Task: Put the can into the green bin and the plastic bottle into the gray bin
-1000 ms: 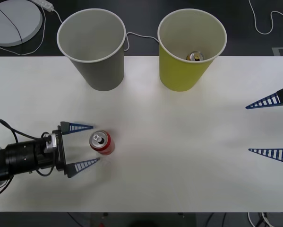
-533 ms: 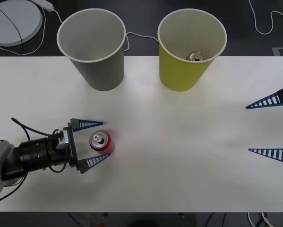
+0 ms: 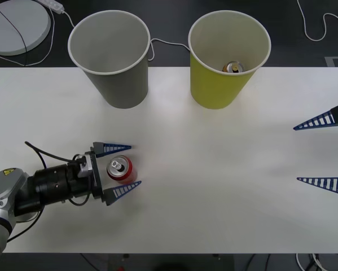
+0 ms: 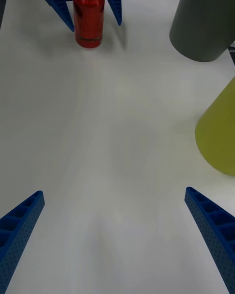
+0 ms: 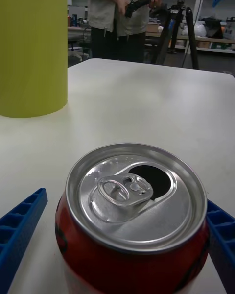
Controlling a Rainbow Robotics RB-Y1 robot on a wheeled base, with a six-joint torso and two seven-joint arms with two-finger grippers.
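The left gripper (image 3: pixel 121 170) has its jaws open around the upright can (image 3: pixel 120 170) on the desk (image 3: pixel 214 169); the right gripper (image 3: pixel 322 152) waits at the desk's right edge, jaws open.

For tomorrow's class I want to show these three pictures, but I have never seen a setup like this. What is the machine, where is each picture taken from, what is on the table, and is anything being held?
This is a two-armed robot; each arm ends in a pincer with two blue ribbed fingers. The wide picture looks down from above the arms. The two tall pictures come from cameras on the wrists.

On the white table stands a red can, upright, its tab opened. At the far edge stand two big cup-shaped bins, the gray bin and the green bin, which already has another can inside.

The left pincer is open with a finger on each side of the red can, but not closed on it, so nothing is held yet. The right pincer waits open at the table's right side.
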